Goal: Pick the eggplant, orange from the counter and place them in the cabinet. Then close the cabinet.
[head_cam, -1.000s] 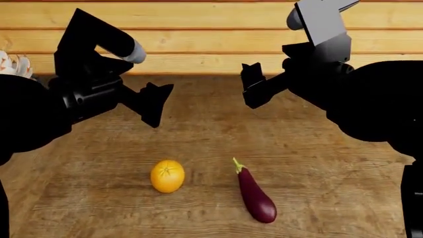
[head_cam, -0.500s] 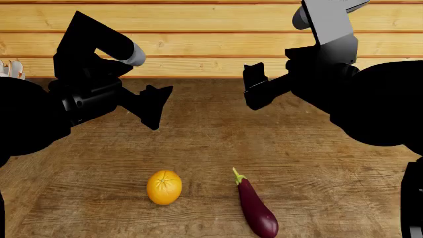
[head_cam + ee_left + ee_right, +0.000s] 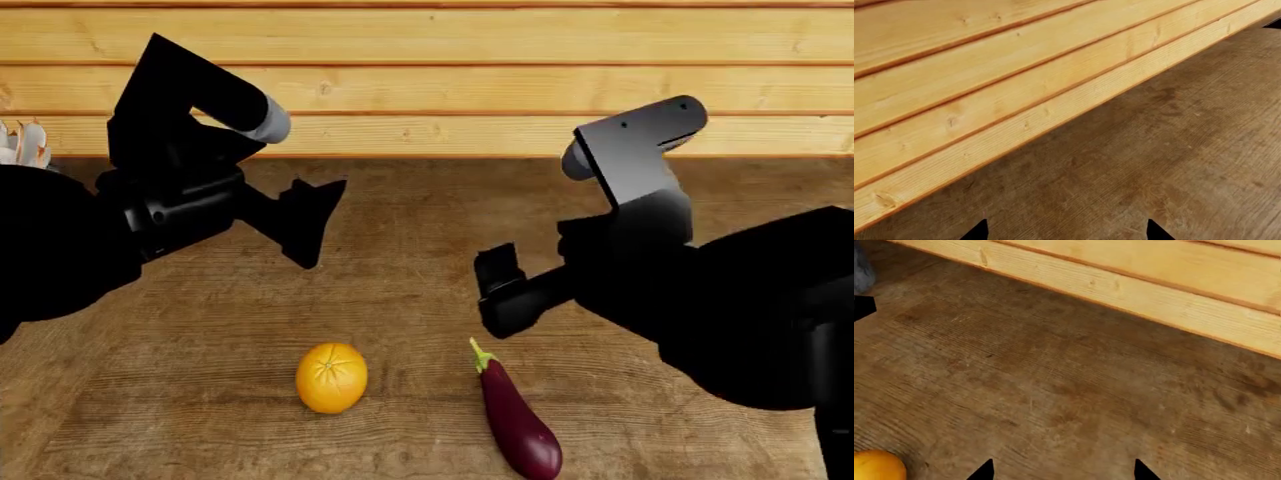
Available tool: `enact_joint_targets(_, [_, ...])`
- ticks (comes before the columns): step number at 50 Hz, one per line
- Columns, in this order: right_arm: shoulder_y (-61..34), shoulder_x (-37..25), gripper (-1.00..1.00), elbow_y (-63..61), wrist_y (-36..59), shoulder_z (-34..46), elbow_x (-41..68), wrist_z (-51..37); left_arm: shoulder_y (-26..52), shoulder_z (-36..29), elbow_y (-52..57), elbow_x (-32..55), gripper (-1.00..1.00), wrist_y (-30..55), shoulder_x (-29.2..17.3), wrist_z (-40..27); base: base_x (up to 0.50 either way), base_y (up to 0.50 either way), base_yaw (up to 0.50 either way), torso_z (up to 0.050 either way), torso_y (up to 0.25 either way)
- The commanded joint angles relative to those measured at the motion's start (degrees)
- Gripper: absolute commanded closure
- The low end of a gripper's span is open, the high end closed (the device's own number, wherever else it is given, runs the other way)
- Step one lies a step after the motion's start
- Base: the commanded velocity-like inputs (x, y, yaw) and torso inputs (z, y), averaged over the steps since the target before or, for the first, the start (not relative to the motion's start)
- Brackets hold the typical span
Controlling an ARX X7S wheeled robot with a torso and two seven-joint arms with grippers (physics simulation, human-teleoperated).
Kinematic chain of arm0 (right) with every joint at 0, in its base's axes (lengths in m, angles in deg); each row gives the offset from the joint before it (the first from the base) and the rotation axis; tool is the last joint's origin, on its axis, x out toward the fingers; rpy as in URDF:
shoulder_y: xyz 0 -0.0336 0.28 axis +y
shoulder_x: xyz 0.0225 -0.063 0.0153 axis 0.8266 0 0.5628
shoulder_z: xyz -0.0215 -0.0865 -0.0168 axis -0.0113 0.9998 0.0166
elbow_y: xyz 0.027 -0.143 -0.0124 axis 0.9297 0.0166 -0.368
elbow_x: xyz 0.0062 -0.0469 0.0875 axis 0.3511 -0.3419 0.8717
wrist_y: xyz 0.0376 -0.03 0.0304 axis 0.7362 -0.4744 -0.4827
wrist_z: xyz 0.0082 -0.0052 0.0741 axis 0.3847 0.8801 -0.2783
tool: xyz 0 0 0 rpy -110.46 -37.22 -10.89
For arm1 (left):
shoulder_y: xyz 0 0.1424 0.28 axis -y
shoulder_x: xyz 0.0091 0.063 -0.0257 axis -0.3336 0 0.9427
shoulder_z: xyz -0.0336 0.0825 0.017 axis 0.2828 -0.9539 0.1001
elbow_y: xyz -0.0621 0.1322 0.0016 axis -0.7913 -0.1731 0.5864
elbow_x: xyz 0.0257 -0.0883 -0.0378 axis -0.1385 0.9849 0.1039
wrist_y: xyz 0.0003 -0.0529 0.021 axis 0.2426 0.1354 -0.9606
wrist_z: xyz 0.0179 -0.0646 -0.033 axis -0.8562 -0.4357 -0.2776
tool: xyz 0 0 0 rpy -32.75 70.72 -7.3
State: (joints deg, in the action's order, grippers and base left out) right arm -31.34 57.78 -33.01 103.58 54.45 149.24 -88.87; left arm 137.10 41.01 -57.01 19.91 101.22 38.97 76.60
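The orange [image 3: 331, 377] lies on the brown wooden counter [image 3: 400, 290] near its front, and the dark-purple eggplant [image 3: 518, 422] lies to its right, green stem pointing away from me. My right gripper [image 3: 495, 292] hangs open just above and behind the eggplant's stem end, holding nothing. In the right wrist view its fingertips [image 3: 984, 471] stand wide apart over bare wood, with the orange [image 3: 877, 466] at the frame's edge. My left gripper [image 3: 308, 216] hovers open, behind and above the orange; the left wrist view shows only bare counter [image 3: 1154, 150] between its fingertips [image 3: 978, 231]. The cabinet is out of view.
A pale horizontal wood-plank wall [image 3: 427, 80] closes off the back of the counter. Something white with orange marks [image 3: 19, 145] shows at the far left edge, mostly hidden by my left arm.
My right arm has come down and forward, from up near the wall to just above the eggplant's stem. The left arm has barely moved. The fruit lie still.
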Motion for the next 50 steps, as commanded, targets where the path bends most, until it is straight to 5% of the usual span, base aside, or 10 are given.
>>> enact_joint_targets(1, [6.33,-3.11,-1.0,-4.35,-3.26,3.45,9.01,-6.84,-0.65,-0.57,0.04,0.22,-1.0,-1.09,-0.61,0.04,0.0,0.0,0.0,0.0,0.0])
enact_joint_targets(50, [17.46,-7.86,-1.0,-16.51,-11.84,6.78,15.61,-8.27,-1.09,-4.31,-0.45,0.09,-1.0,-4.36,-1.86,0.05,0.0,0.0,0.0,0.0,0.0])
